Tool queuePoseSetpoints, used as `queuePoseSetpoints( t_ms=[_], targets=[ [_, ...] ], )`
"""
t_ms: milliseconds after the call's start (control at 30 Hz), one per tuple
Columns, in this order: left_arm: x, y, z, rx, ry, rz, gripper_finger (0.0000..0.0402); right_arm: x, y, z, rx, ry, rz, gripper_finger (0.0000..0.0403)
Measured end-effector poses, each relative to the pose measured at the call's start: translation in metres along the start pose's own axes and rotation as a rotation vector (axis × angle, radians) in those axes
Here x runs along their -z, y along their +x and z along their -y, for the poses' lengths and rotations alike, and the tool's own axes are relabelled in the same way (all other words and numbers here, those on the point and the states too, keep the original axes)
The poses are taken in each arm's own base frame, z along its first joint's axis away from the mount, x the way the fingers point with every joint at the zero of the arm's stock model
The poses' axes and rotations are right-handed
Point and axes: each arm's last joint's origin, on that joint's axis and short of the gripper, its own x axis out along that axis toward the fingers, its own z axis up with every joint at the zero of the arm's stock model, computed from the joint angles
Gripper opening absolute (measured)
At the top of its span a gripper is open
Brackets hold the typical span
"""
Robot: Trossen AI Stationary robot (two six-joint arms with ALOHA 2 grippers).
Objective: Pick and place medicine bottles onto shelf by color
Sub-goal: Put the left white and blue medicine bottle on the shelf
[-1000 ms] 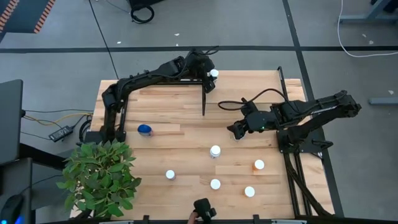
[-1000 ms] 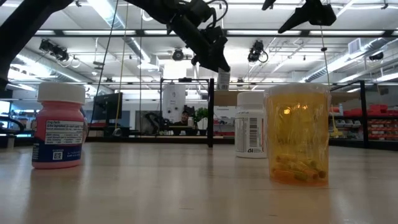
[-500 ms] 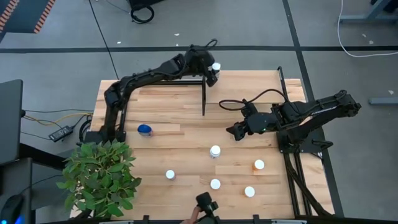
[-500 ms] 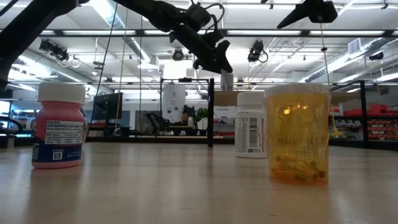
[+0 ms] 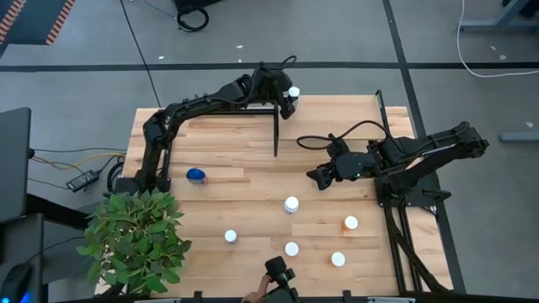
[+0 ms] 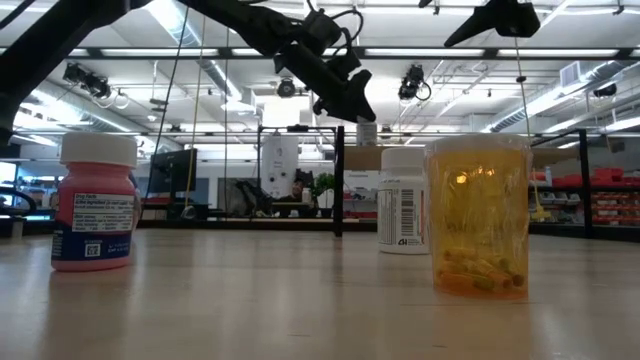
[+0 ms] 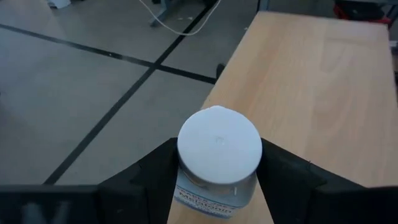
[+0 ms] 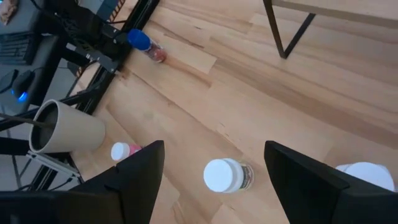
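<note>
Across the middle of the high view lay the plank-patterned tabletop (image 5: pixel 227 160), with the light-wood shelf (image 5: pixel 337 104) along its upper edge, framed by thin black rails. At the lower left of that view stood the green leafy plant (image 5: pixel 139 238). The left gripper (image 5: pixel 289 98) reached over the shelf's left end, its fingers closed on a white-capped medicine bottle (image 7: pixel 218 158) with a blue-lettered label, held above the shelf's near corner. The right gripper (image 5: pixel 317 178) hung right of centre above the table, fingers spread wide and holding nothing. Below it stood a clear white-capped bottle (image 5: pixel 291 204); four more white-capped bottles sat along the lower part of the table, among them an orange one (image 5: pixel 350 223). A blue-capped bottle (image 5: pixel 196 175) stood upright at the left
</note>
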Motion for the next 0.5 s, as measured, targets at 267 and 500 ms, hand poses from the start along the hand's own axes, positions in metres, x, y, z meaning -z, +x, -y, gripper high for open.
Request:
queuePoseSetpoints(
  t_ms=[267, 500],
  targets=[
    [0.004, 0.0, -0.015, -0.026, -0.011, -0.023, 0.0204, 0.0, 0.0, 0.0, 0.003, -0.001, 0.006, 0.0284],
    [0.005, 0.0, -0.016, -0.028, -0.012, -0.031, 0.021, 0.0, 0.0, 0.0, 0.008, -0.001, 0.017, 0.0284]
  ],
)
